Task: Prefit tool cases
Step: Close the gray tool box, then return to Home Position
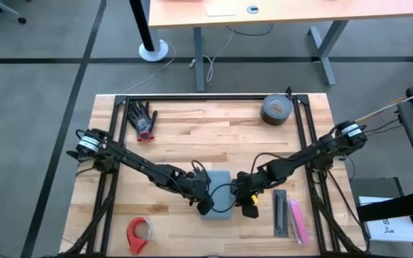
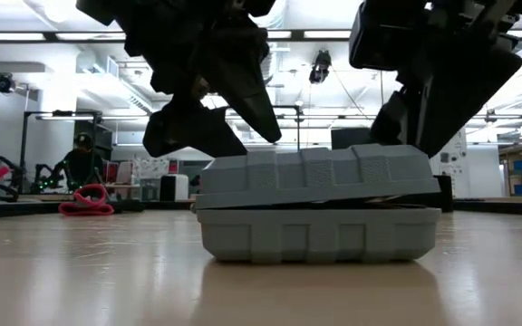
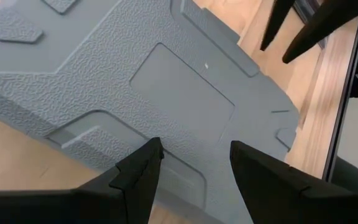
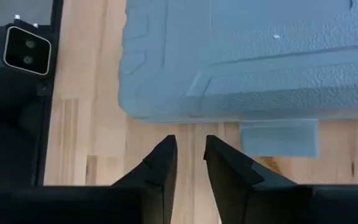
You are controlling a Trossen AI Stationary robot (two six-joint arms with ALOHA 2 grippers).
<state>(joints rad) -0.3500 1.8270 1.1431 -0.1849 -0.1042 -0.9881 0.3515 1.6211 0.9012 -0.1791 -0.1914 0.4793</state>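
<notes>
Wooden butcher-block table (image 1: 192,136) fills the overhead shot, with grey floor all around it. Over on the left side, a black glove (image 1: 143,120) lies near the far edge, and a red tape dispenser (image 1: 139,233) sits at the near edge. Moving in, the left gripper (image 1: 205,203) hangs over the left edge of the tool case (image 1: 221,185), fingers (image 3: 138,171) spread apart above the textured lid, pinching nothing. The case itself sits in the middle of the table toward the near side, blue-grey, its lid resting slightly ajar on the base in the low view, raised at the right. On its right edge we have the right gripper (image 1: 249,208), down beside the case, fingers (image 4: 160,163) drawn close with a narrow gap, holding nothing, near a small tab (image 4: 279,138) on the case's side. Further right, a black bar (image 1: 281,213) and a pink bar (image 1: 297,221) lie side by side, and a roll of dark tape (image 1: 276,110) rests at the far right corner.
</notes>
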